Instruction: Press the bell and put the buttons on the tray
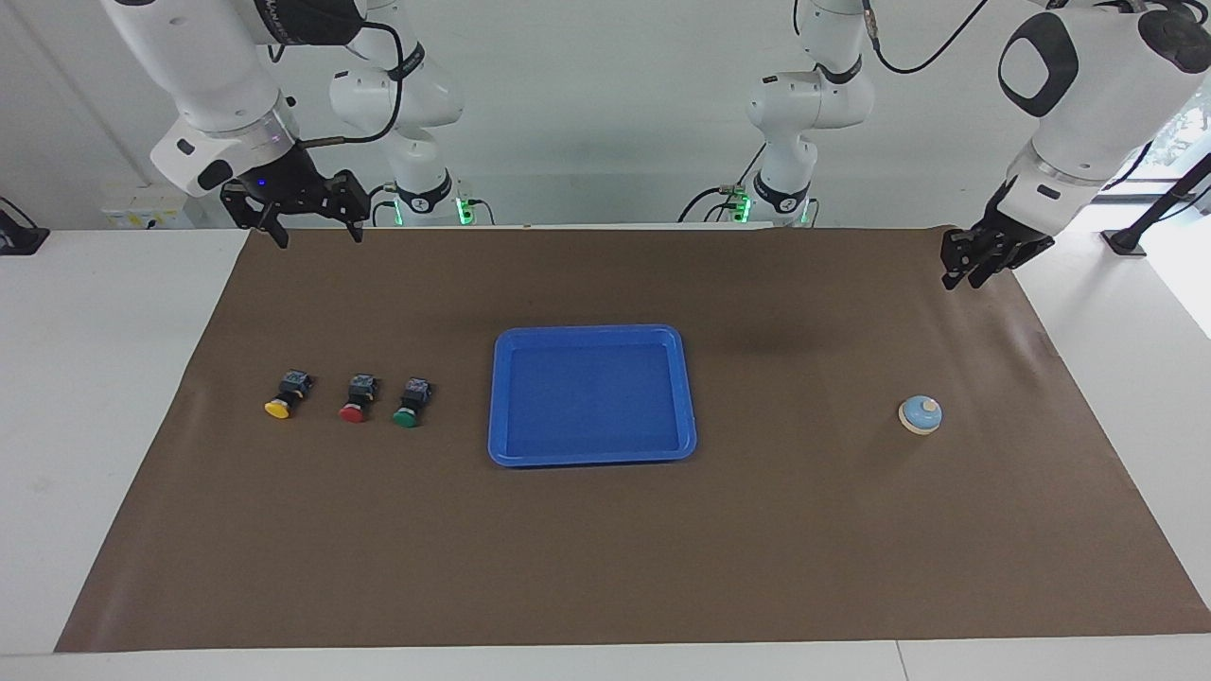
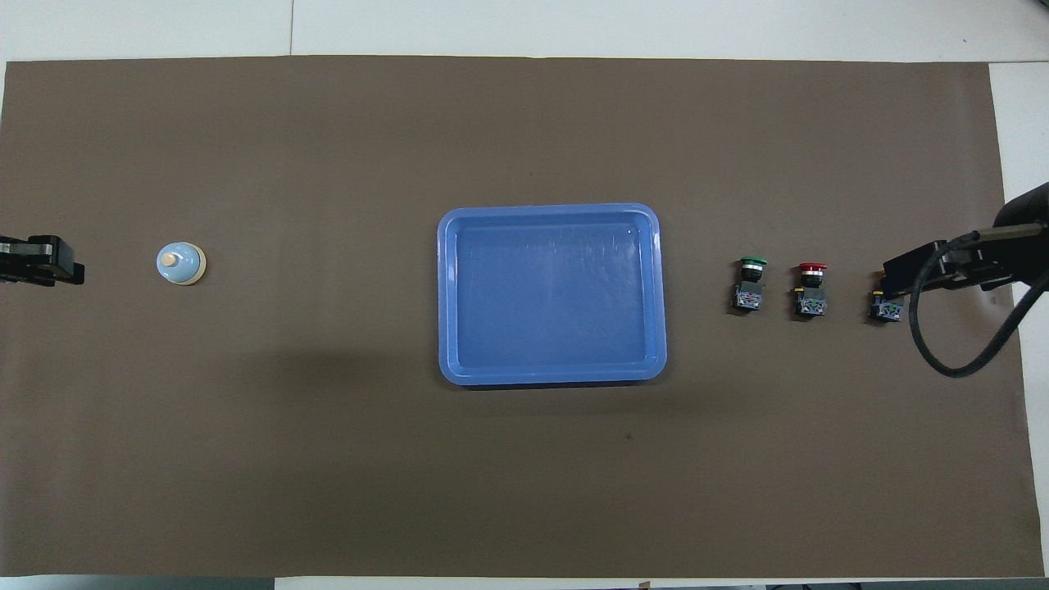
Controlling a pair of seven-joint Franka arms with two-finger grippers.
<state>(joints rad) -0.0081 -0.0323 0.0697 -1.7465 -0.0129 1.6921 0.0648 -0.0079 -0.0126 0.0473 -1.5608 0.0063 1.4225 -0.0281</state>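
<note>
Blue bell [image 1: 920, 413] on mat, well apart from left pincer [image 1: 963, 276], fingers about half open and closing, empty.

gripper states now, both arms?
Left gripper: jaws partly open, still closing, holding nothing, raised above the mat.
Right gripper: open, empty, waiting.

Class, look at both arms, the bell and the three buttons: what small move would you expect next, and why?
Probably the left gripper moves out and down over the bell. It hangs above the brown mat at that end, holding nothing, and the bell comes first in the task. The right gripper waits open; the buttons lie outside the tray.
</note>
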